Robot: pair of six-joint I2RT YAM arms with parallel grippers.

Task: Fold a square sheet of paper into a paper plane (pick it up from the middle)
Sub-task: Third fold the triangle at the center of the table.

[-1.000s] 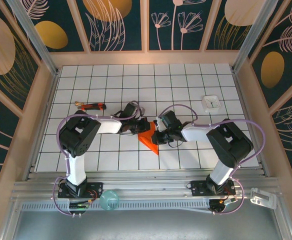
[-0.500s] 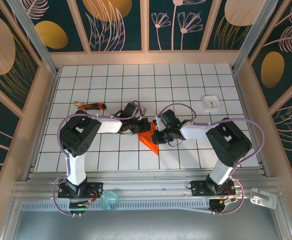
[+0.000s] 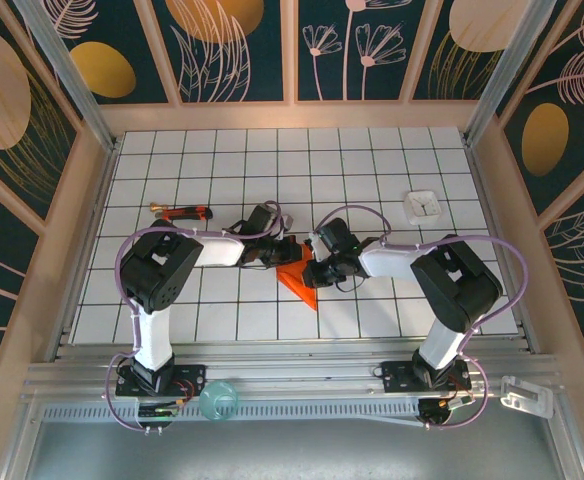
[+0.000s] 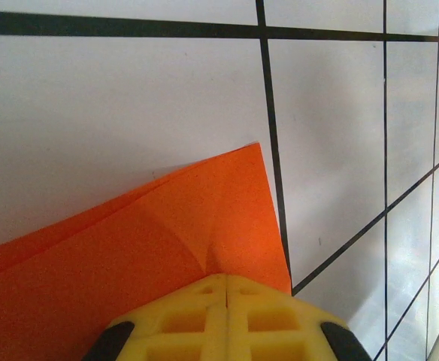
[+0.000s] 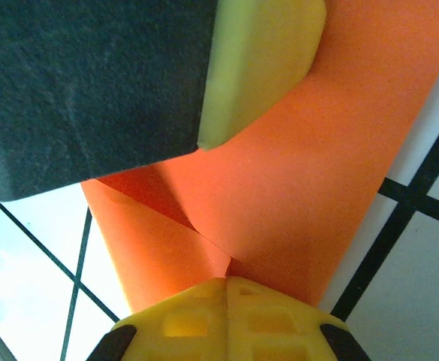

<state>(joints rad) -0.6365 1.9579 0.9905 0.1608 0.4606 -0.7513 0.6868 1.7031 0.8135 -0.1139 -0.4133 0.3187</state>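
- We are seeing the left claw (image 4: 227,282) clenched, its yellow fingertips meeting with no gap and pinching the orange-red paper (image 4: 129,256), whose creases are running in to the pinch.
- We are seeing the right claw (image 5: 228,282) clenched in the same way, gripping the same paper (image 5: 295,188) where two folded layers are coming together.
- In the right wrist view, one yellow fingertip (image 5: 261,68) of the left claw is lying on the paper just beyond the right claw.
- From above, the left claw (image 3: 284,250) is reaching in from the left and the right claw (image 3: 312,270) from the right, and the two are almost touching over the paper's far edge.
- The paper (image 3: 300,283) is lying folded into a wedge near the middle of the tabletop (image 3: 372,150), its point aiming toward the near edge.
- A thin red-and-black stick-like tool (image 3: 182,211) is lying well to the far left of the claws.
- A small white square object (image 3: 423,205) is sitting to the far right, well apart from the paper.
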